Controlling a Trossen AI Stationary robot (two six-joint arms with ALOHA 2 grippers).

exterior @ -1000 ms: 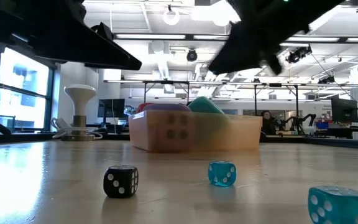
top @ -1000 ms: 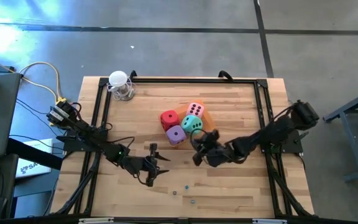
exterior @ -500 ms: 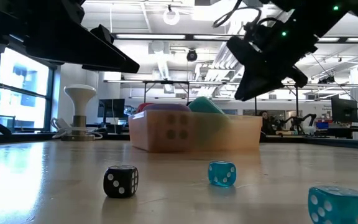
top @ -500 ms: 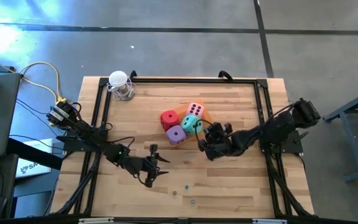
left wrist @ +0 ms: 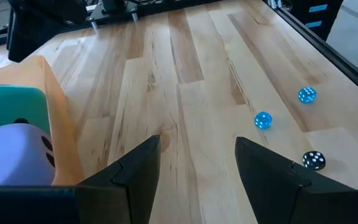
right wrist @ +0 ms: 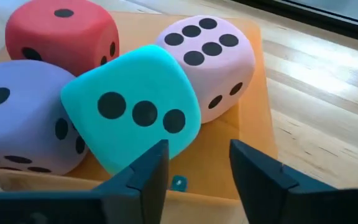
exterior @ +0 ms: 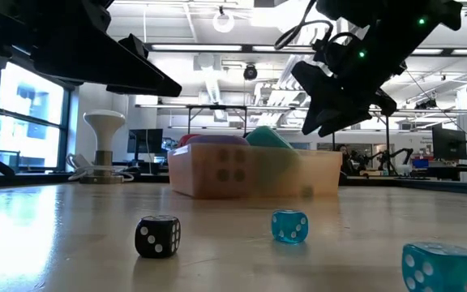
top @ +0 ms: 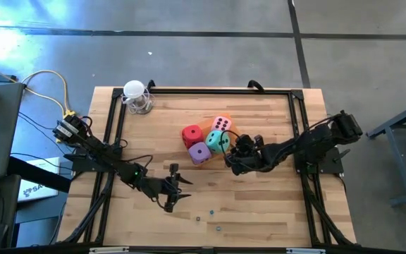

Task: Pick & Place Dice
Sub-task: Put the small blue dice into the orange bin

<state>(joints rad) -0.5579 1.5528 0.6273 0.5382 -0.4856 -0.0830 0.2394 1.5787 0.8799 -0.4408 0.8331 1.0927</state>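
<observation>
Four big soft dice, red [right wrist: 61, 34], pink [right wrist: 210, 53], teal [right wrist: 135, 102] and purple [right wrist: 17, 118], sit packed in a translucent orange tray [right wrist: 253, 124] at mid-table [top: 235, 131]. My right gripper [right wrist: 194, 168] hangs open over the tray's near right corner [top: 232, 154], slanting down. A tiny blue die [right wrist: 179, 182] shows between its fingertips, low by the tray floor and touched by neither finger. My left gripper [left wrist: 197, 162] waits open above the table left of the tray [top: 173, 185]. Three small dice lie on the wood: two blue [left wrist: 263, 120] [left wrist: 307, 94] and one black [left wrist: 314, 160].
A white knob-shaped stand [top: 137, 95] sits at the far left corner. A black frame [top: 210, 89] runs along the table's edges. The three small dice lie near the front edge [top: 211, 210]. Bare wood lies right of the tray.
My right gripper has gone toward the far edge, up to the tray's near right corner, has tipped further down, and its fingers have parted. In the low view a small speck now shows behind the tray's wall where there was none.
</observation>
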